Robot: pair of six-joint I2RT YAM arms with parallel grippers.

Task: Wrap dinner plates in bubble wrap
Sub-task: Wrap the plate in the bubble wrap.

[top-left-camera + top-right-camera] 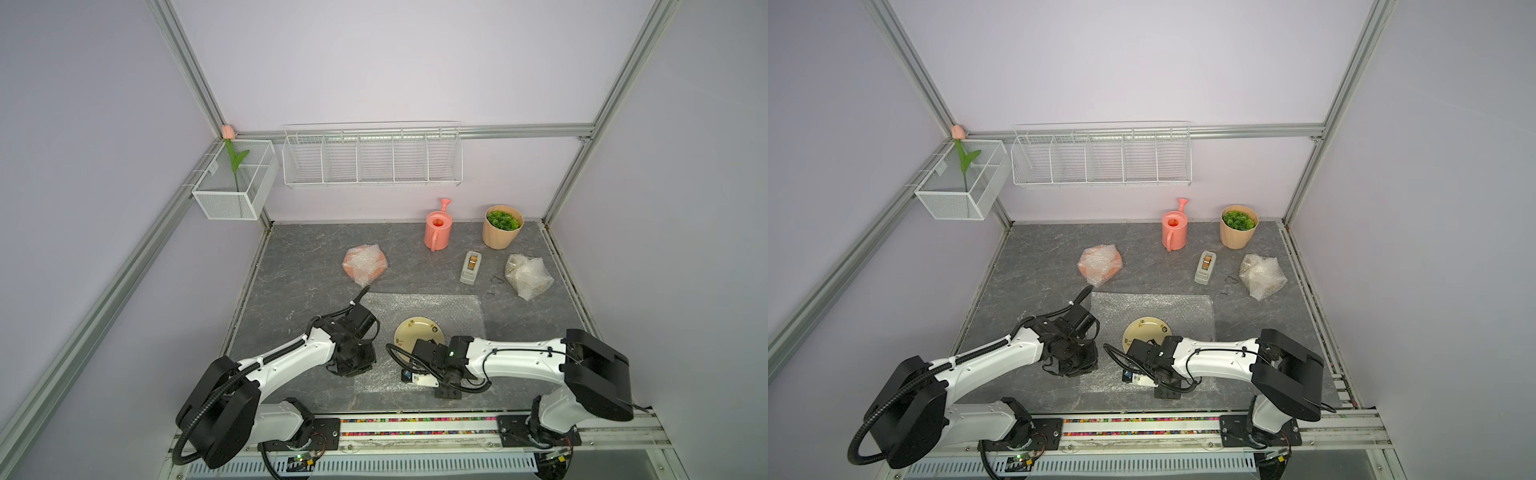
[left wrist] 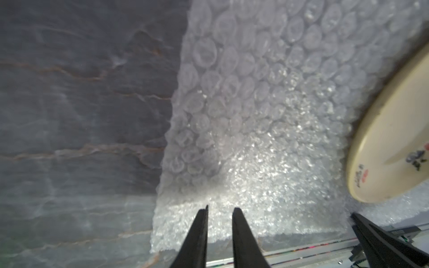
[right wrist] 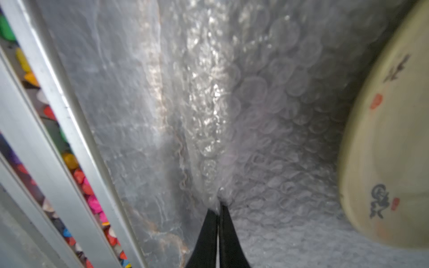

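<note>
Cream plate (image 1: pixel 417 330), small dark and red motifs, sits flat and bare on the open bubble wrap sheet (image 1: pixel 436 305), robot-side of the tape dispenser (image 1: pixel 470 268). Sheet's robot-side edge is nearly flat. Orange plate (image 1: pixel 365 264), wrapped, lies well left of the dispenser. Third plate (image 1: pixel 528 276), wrapped, pattern unclear, lies near its right.

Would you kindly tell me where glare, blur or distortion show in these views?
In both top views light is even and focus sharp, though the frame posts splay outward. In the left wrist view glare sparkles on the bubble wrap and the table looks smeared. In the right wrist view a glare streak crosses the bubble wrap and the plate is blurred.
</note>
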